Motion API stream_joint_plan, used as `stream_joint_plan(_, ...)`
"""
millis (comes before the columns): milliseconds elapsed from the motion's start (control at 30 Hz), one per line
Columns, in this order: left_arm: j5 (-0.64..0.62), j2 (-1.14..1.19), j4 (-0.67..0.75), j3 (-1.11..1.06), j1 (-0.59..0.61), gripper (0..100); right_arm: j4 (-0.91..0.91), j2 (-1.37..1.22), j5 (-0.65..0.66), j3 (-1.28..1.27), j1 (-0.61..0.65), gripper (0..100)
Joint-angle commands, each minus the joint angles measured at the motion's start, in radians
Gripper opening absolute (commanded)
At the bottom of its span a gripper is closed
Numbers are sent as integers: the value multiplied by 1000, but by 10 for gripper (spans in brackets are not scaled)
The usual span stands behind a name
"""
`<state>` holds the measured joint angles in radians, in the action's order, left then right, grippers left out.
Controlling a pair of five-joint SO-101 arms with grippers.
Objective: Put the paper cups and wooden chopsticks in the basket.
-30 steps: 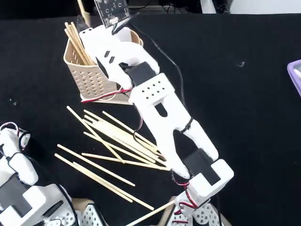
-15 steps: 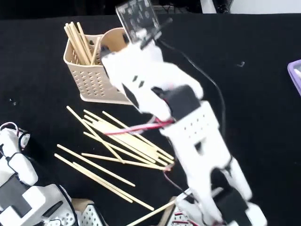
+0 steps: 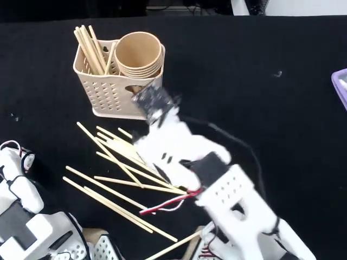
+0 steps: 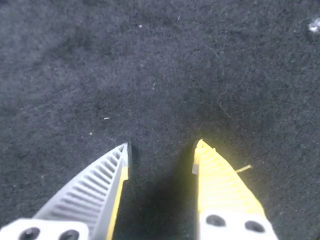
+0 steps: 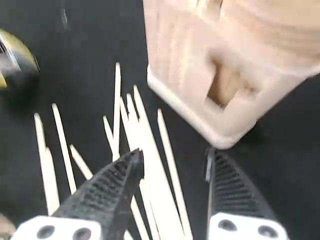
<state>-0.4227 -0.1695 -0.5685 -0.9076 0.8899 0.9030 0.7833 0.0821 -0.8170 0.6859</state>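
Black table [image 3: 282, 135]: basket [image 3: 108, 92] near far edge holds stacked paper cups [image 3: 138, 54] and some wooden chopsticks [image 3: 89, 47]. More loose chopsticks [image 3: 133, 154] lie scattered toward near edge. Over them, just beside basket, right gripper [image 5: 172, 160] spread, empty. By near-left corner, left gripper [image 4: 160, 152] spread, empty.

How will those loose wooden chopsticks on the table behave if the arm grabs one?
The chopsticks look thin and straight, so probably stiff and very light. They lie crisscrossed, so lifting one may drag its neighbours. Flat on the black table, they give little to pinch and might slip from the right end effector.
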Motion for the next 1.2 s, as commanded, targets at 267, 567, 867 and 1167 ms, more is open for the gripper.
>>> stream_joint_plan(267, -3, 5, 3, 53, -13, 212, -347, -423, 77, -116, 34, 204)
stream_joint_plan(567, -3, 5, 3, 53, -13, 212, -233, -779, 150, 122, 34, 204)
stream_joint_plan(867, -3, 5, 3, 53, -13, 212, -64, -906, 311, 254, 15, 188)
stream_joint_plan(1167, -3, 5, 3, 53, -13, 212, 2, -908, 442, 268, 15, 17)
